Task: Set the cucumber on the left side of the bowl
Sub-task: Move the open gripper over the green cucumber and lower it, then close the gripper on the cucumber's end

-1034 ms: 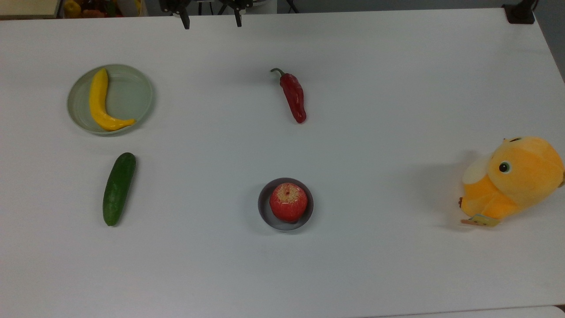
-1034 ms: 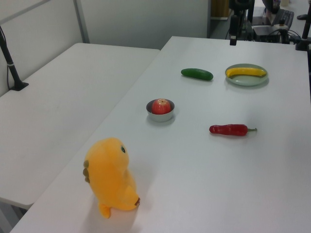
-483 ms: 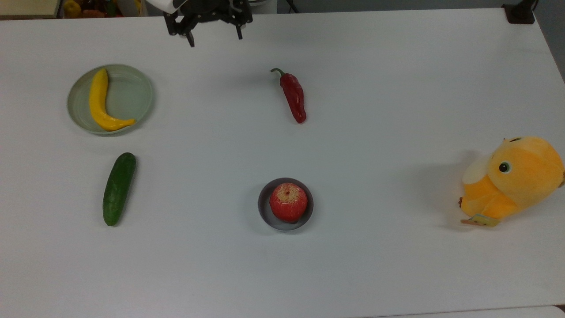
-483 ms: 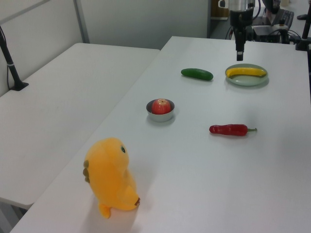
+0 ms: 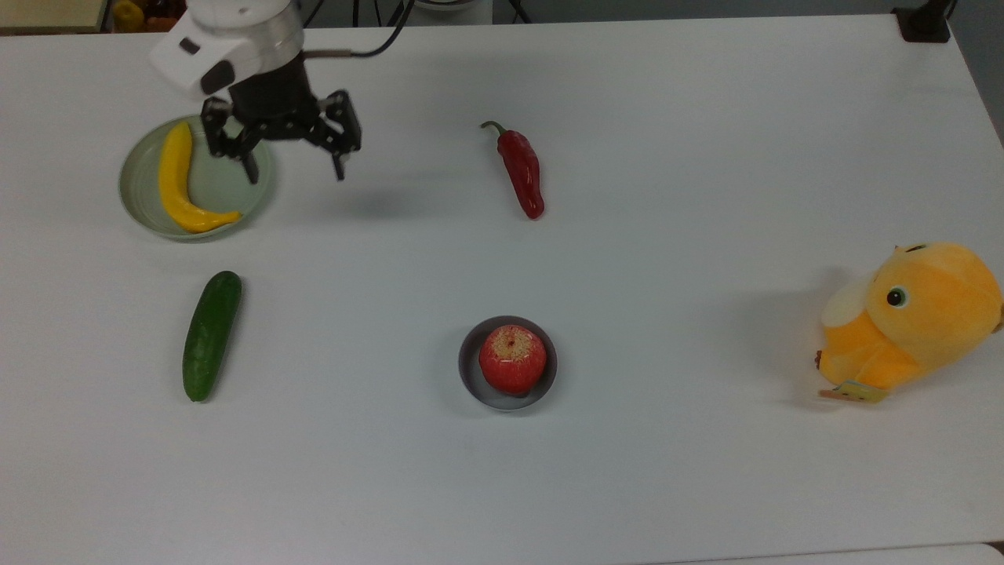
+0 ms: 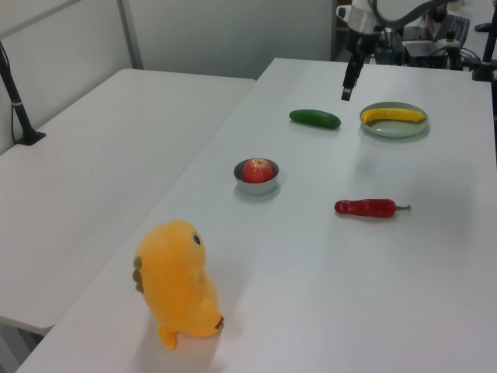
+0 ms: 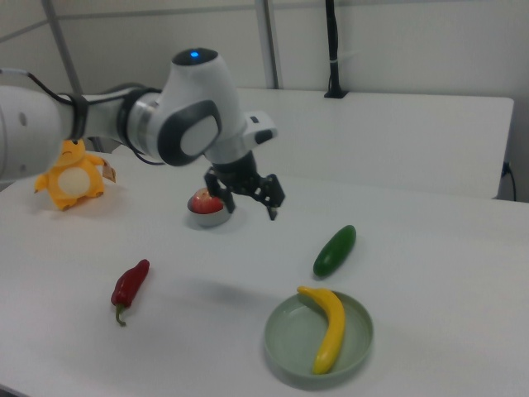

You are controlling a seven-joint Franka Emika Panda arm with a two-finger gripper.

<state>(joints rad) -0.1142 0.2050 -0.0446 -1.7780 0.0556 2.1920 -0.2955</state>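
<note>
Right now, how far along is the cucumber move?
Done: nothing yet. The cucumber lies untouched on the table, far toward the top view's left of the bowl, which holds an apple.
In hand: the claw hangs open and empty above the table, near the plate with the yellow fruit.
Left: reach the cucumber, grasp it, carry it over and set it beside the bowl.

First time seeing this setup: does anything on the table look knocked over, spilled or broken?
Nothing stands out. The cucumber, chili and toy rest whole on the table, and the open claw hangs above it, holding nothing.
</note>
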